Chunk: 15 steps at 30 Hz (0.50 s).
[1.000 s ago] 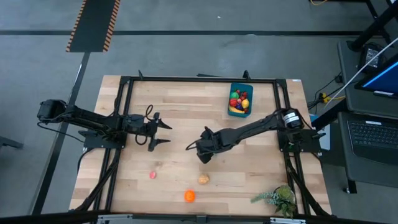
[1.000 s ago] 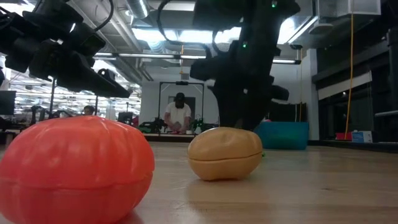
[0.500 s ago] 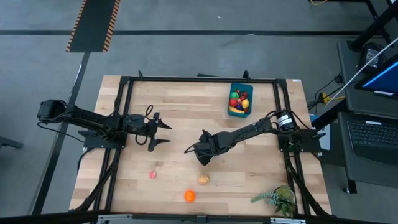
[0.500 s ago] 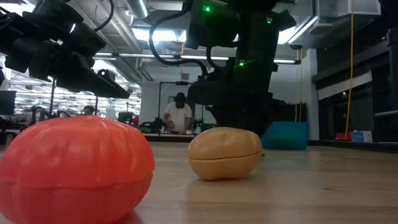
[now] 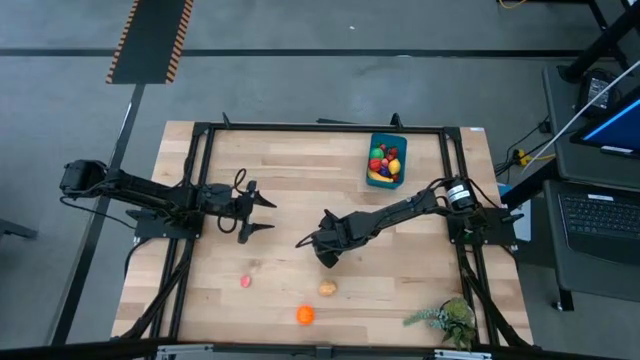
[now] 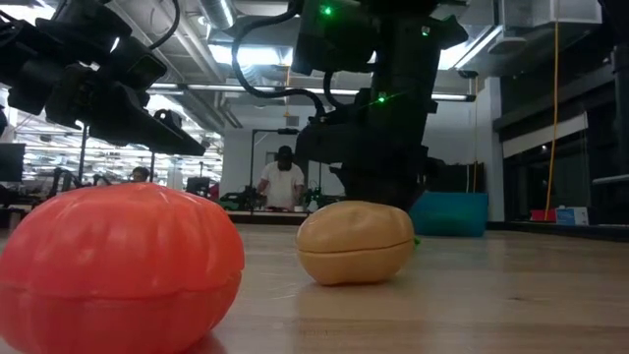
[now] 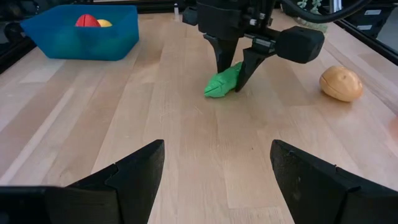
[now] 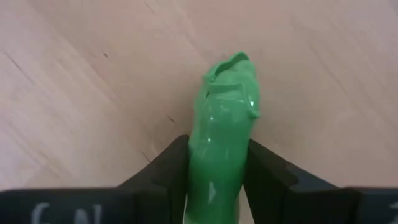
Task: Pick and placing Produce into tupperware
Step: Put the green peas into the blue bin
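A green produce piece [image 7: 221,83] lies on the wooden table near its middle, and my right gripper [image 7: 235,79] stands over it with a finger on either side. In the high view that gripper [image 5: 325,250] hides the piece. The blue tupperware [image 5: 387,160] sits at the far right with several produce pieces inside. A tan piece [image 5: 327,288], an orange one [image 5: 305,315] and a small pink one [image 5: 245,282] rest on the table near the front. My left gripper [image 5: 258,213] waits open on the left. My right gripper pinches the green piece's two long sides [image 8: 219,163] between its fingers [image 8: 268,171]. The fingers come steeply from above and lie across the piece. The piece's ragged end [image 8: 231,70] sticks out beyond them, and it lies on the table.
A leafy green sprig [image 5: 445,318] lies at the table's near right corner. A black frame [image 5: 320,126] runs along the table's far and side edges. A person stands in the room behind the table [image 6: 283,184]. Bare wood lies between the two grippers.
My right gripper has sunk toward the table, down onto the green piece, and has then kept still. The produce on the table has not moved.
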Available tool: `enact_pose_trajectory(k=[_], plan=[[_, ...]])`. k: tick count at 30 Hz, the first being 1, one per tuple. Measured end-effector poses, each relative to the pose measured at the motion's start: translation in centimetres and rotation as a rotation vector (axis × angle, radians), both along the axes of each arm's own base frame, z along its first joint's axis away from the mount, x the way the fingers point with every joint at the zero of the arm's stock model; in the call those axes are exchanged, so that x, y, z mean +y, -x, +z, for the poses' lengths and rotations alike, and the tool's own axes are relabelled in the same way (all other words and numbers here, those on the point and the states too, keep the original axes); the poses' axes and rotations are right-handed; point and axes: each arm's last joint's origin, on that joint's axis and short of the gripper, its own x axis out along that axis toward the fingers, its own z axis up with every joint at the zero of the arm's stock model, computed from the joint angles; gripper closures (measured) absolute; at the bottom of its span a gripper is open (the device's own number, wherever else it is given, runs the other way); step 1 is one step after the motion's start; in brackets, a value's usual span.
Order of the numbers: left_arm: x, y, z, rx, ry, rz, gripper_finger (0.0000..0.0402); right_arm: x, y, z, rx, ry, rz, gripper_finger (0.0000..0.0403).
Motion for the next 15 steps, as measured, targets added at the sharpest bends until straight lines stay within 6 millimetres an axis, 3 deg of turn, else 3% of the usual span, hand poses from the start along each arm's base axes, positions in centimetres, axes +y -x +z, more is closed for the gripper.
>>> enact_pose_trajectory(k=[8, 15], plan=[[0.0, 0.0, 0.0, 0.000, 0.000, 0.000, 0.0115, -0.1, 0.2, 0.5, 0.000, -0.001, 0.017, 0.0278], [0.0, 0.0, -0.1, 0.006, 0.000, 0.000, 0.0115, -0.4, 1.3, 2.5, 0.032, 0.027, 0.044, 0.0278]])
